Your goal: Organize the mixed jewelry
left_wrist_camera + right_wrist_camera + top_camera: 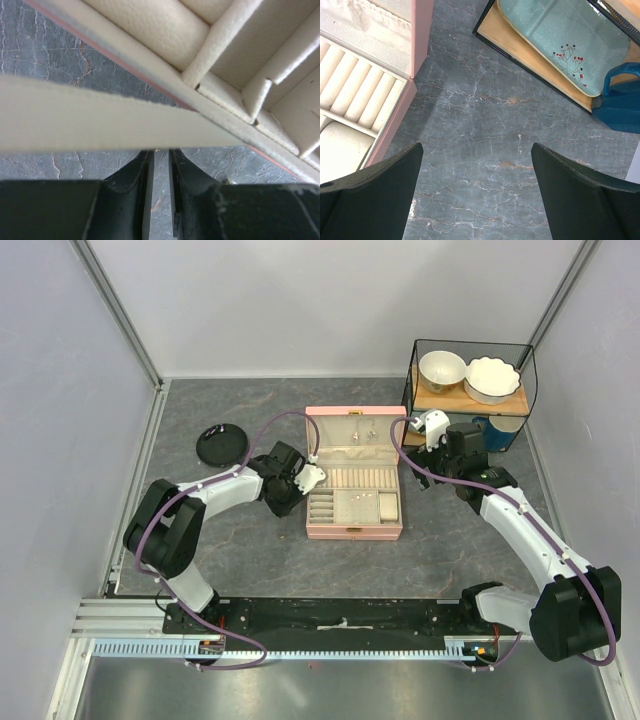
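Observation:
The pink jewelry box (352,530) lies open mid-table, its lid (355,430) laid back. Tiny jewelry specks show in the lid (372,435) and in a tray compartment (360,498). My left gripper (310,478) is at the box's left edge. In the left wrist view its fingers (160,151) stand almost together with a gold glint at the tips, which a cream band (100,120) partly hides. Another gold-brown speck (226,180) lies on the table beside it. My right gripper (430,428) is wide open and empty over bare table (476,150), right of the box (422,30).
A black round dish (221,445) sits left of the box. A wire basket (415,380) with two white bowls stands at the back right on a wooden base. A pale green dish (560,40) and a blue object (620,100) lie on its lower shelf.

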